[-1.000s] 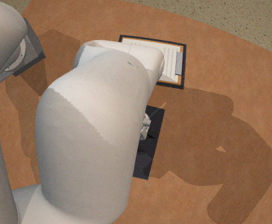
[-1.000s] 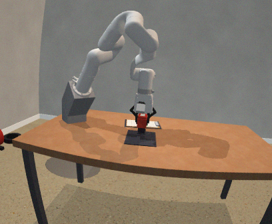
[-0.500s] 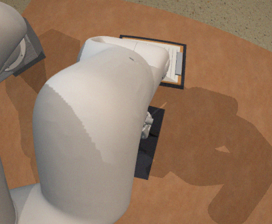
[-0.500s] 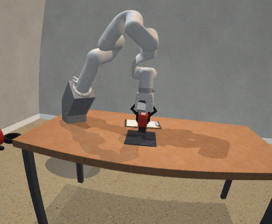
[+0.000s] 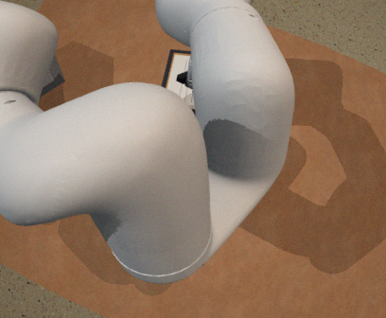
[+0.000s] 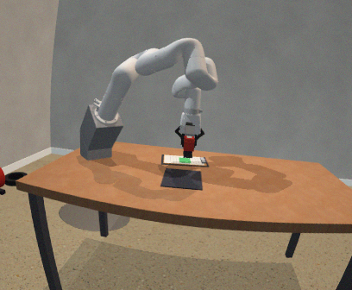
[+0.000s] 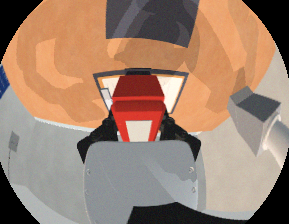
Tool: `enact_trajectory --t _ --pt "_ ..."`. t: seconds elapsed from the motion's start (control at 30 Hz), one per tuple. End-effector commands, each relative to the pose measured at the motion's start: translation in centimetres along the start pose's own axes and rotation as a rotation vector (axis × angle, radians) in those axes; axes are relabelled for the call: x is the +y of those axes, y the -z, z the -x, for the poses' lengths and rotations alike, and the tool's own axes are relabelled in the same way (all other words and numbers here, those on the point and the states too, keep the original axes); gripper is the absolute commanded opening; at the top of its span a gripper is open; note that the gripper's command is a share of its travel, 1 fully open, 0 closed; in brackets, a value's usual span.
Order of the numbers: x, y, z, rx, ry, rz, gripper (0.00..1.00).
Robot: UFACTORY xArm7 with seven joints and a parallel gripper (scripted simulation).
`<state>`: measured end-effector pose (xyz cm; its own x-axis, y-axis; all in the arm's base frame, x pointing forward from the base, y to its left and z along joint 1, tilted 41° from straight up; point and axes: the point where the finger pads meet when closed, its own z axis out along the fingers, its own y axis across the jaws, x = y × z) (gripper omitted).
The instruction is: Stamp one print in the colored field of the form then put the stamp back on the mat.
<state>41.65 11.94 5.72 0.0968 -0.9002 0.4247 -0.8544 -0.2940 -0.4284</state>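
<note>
- Black two-fingered pincer (image 6: 190, 140) partly closed on the red, block-shaped stamp (image 6: 189, 145); fingers clasp it at both sides, wrist pointing straight down.
- Stamp hangs over the white paper form (image 6: 172, 159) on its dark-framed clipboard, above the right end of the bright green rectangular field (image 6: 184, 160). Cannot tell whether the stamp's foot touches the paper.
- Wrist view: stamp (image 7: 138, 108) upright between the fingers, white sheet (image 7: 171, 87) showing on either side of it.
- Dark grey rectangular mat (image 6: 182, 179) lies on the brown wooden surface (image 6: 250, 203) just on the near side of the form, nothing standing on it.
- Top view: white arm links (image 5: 123, 166) cover most of the form; only a left corner of the clipboard frame (image 5: 169, 66) shows.
</note>
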Motion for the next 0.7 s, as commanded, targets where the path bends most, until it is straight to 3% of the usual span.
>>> enact_trajectory --t 0.0,0.07,0.67 --pt "0.5 -1.4 6.5 0.093 0.018 0.001 0.33" --pt "0.7 -1.6 7.5 0.096 0.021 0.001 0.33" --pt "0.4 -1.6 7.7 0.096 0.021 0.001 0.33"
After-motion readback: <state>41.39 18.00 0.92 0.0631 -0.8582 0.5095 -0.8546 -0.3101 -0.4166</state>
